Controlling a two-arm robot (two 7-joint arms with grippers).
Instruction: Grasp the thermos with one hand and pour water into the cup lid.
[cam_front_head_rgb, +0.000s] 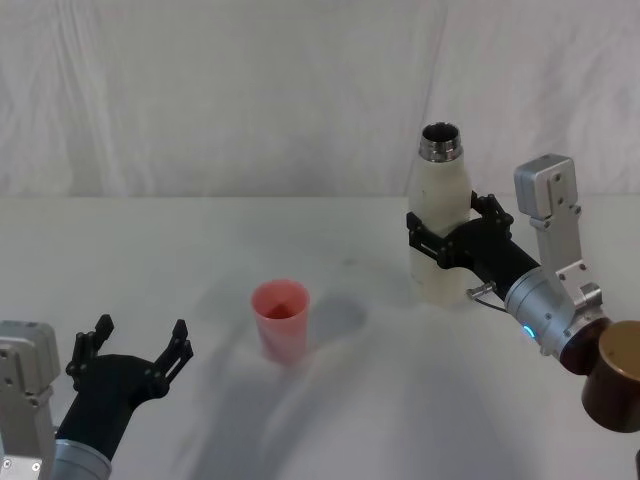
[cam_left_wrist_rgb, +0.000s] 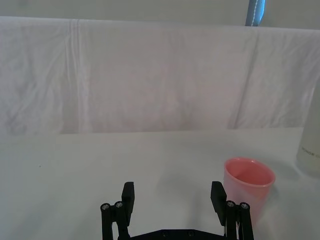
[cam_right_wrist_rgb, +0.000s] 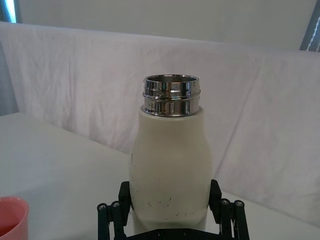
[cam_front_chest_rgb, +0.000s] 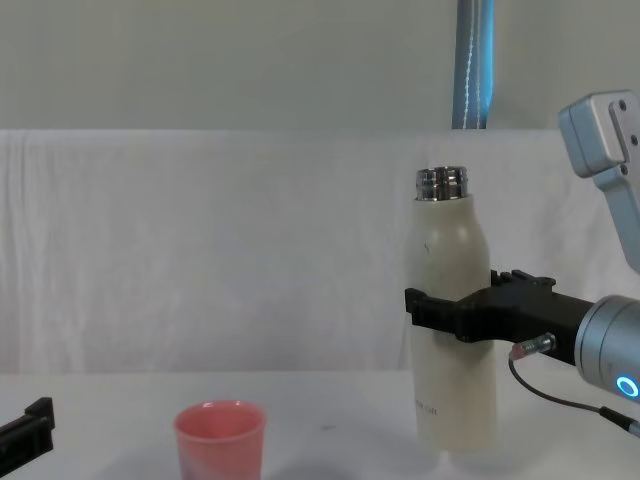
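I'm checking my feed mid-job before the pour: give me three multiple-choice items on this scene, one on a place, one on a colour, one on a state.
1. Where does the cup lid stand, seen from the robot's head?
A. To the robot's left of the thermos
B. Behind the thermos
C. On top of the thermos

2. What colour is the cup lid?
A. Blue
B. Pink
C. Green

3. How is the thermos now?
A. Lying on its side
B. Tipped over the cup lid
C. Upright, neck uncapped

Answers:
1. A: the cup lid sits left of the thermos, apart from it.
2. B: its wall and rim show pink.
3. C: it stands upright with the right gripper around its body; the left gripper is open near the cup lid.
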